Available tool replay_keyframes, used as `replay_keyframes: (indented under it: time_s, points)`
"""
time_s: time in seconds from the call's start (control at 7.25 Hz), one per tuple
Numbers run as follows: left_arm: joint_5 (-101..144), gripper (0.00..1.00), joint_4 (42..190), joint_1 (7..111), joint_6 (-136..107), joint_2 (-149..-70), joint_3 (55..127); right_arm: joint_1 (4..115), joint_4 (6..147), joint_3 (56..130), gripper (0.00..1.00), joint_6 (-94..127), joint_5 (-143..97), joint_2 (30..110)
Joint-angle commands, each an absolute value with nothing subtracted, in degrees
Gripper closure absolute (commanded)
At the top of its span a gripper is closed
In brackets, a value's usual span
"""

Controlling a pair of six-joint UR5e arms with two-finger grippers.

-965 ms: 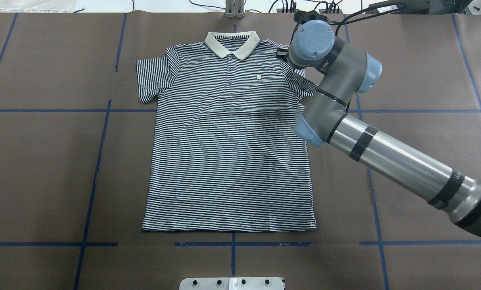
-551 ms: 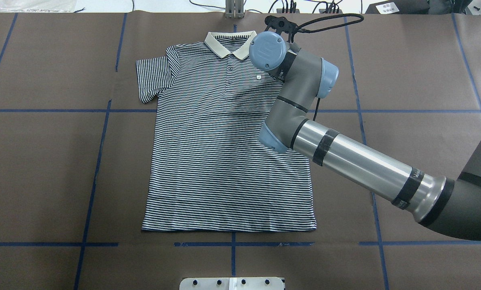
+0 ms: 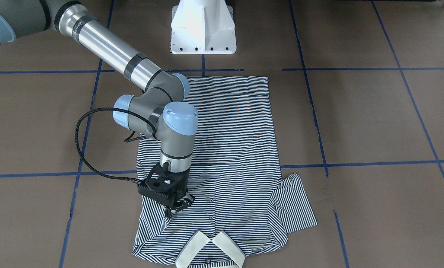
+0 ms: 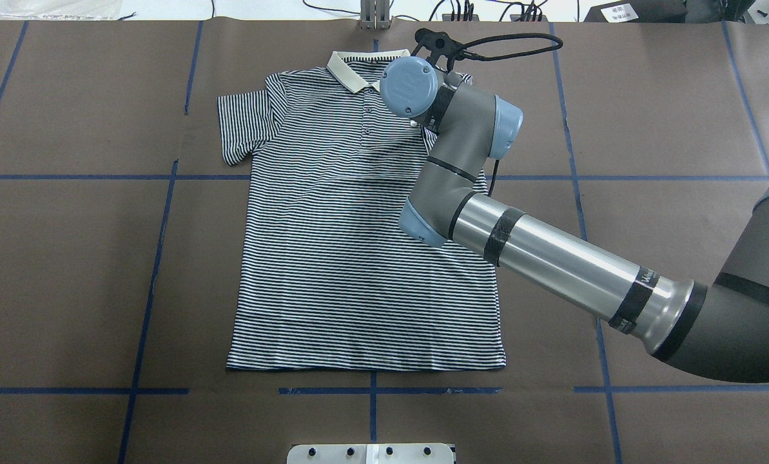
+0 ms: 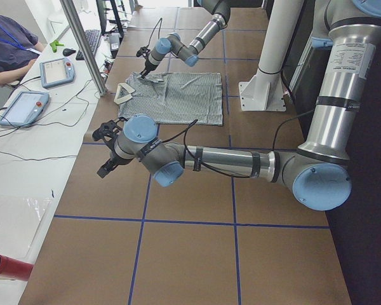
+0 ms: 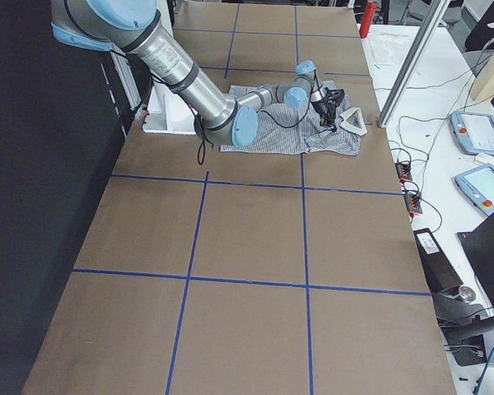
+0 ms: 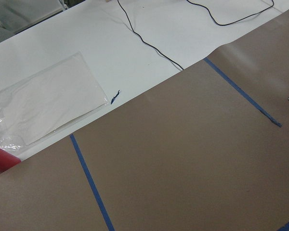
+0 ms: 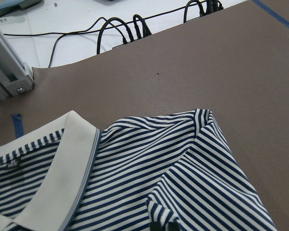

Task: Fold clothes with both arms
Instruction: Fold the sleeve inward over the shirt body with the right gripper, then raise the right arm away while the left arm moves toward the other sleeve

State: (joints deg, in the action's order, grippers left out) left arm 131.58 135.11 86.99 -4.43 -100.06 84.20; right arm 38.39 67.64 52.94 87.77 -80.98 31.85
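While one sleeve (image 8: 207,168) lies folded inward, striped polo shirt (image 4: 358,258) flat, right tool (image 3: 177,207) pinching it, left tool (image 5: 104,151) unclear.

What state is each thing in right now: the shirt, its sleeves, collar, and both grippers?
polo shirt, spread flat, face up
collar, folded down
sleeve on the robot's left, spread flat
sleeve on the robot's right, folded in over the shirt
right gripper, shut on that sleeve
left gripper, off the shirt, open or shut unclear
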Motion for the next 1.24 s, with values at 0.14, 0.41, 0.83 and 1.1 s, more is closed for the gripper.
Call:
replay_keyframes:
  time_s: [0.14, 0.41, 0.83, 1.1]
  points:
    - [131.22, 0.0, 136.05, 85.0, -4.57, -100.98, 84.29, 42.6, 67.94, 56.84, 0.0, 73.01, -89.14, 32.77]
    - [130.87, 0.0, 136.15, 80.01, -4.83, -105.01, 83.24, 49.45, 68.11, 65.6, 0.0, 60.61, -100.77, 39.77]
    - [127.12, 0.0, 136.75, 72.99, -24.75, -112.74, 79.98, 58.59, 67.76, 70.64, 0.0, 46.04, -113.78, 46.63]
    - [117.84, 0.0, 138.94, 65.08, -42.19, -117.05, 80.07, 65.7, 67.15, 75.3, 0.0, 35.83, -122.74, 54.45]
